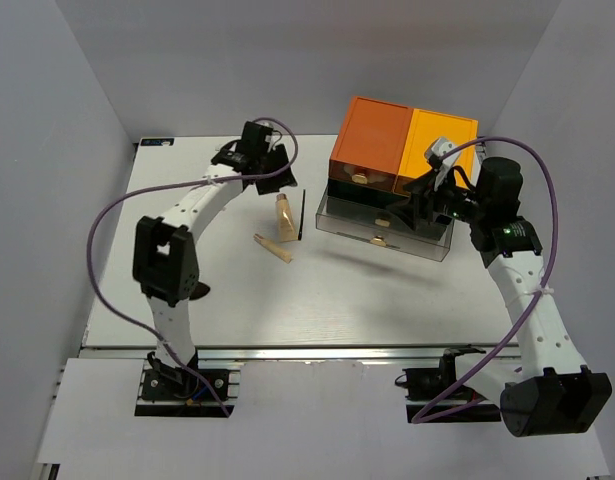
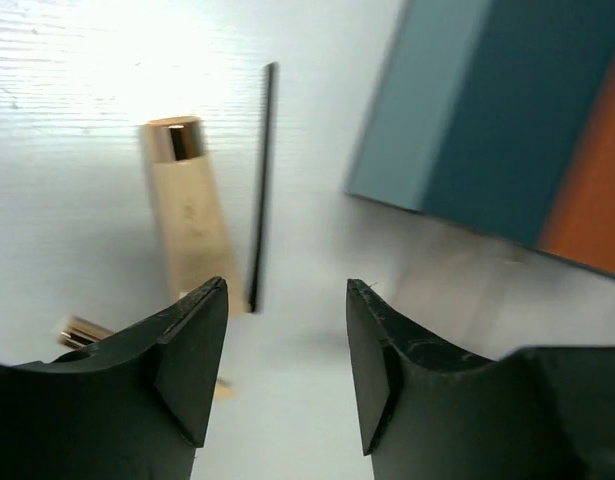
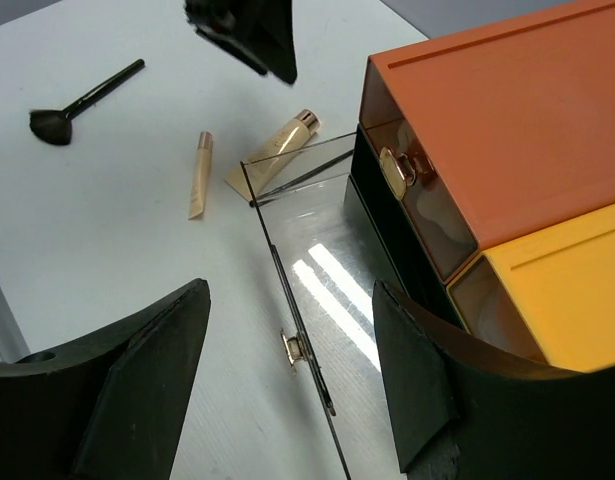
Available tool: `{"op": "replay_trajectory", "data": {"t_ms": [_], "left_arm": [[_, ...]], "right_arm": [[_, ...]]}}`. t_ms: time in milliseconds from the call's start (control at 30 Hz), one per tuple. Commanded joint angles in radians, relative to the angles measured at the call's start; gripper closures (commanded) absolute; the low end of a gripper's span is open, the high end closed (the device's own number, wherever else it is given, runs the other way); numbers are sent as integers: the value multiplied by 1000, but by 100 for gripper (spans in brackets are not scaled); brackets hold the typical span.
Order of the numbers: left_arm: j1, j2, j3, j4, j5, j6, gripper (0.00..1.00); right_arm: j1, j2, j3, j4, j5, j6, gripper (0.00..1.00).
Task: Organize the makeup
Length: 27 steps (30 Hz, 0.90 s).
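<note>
Left gripper [image 2: 287,285]: hangs over the far half of the bench [image 1: 337,300], roughly midway between the left and right edges. Stands open, jaws well apart, grips nothing, only bare bench below the gap.

Beige tube [image 2: 192,220]: lies flat just on the near side of the left gripper, gold cap toward the far edge.

Thin black pencil [image 2: 262,180]: lies just beside the tube on the side of the right edge, nearly parallel to it. Comes very close to the tube at its near end; cannot tell whether touching there.

Tan stick [image 1: 273,248]: lies flat and slanted, a little closer to the near edge than the tube, apart from it.

Black brush [image 3: 82,103]: lies flat, fan head down on the bench, further toward the left edge than the stick and well apart from it. Visible from the right wrist and partly from the top.

Drawer box [image 1: 402,150]: sits at the far right corner, top half orange, half yellow-orange.

Clear drawer [image 3: 317,300]: stands pulled out from the box toward the near edge, small gold handle on its front wall.

Right gripper [image 3: 292,290]: hovers above the front wall of the clear drawer. Stays off it, jaws spread wide, holds nothing.
</note>
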Motion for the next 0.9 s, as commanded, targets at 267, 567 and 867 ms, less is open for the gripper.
{"op": "replay_trajectory", "data": {"t_ms": [267,567,867], "left_arm": [[-36,234,230,-78,-29,265,46],[-111,320,250,-41,-39,255,53],[-125,344,212,-35,-212,232,58]], "right_arm": [[-5,-33,5,5,9,6,28],[-7,-37,-7,6,18,-9,28],[-8,-47,-21,12,22,-7,28]]}}
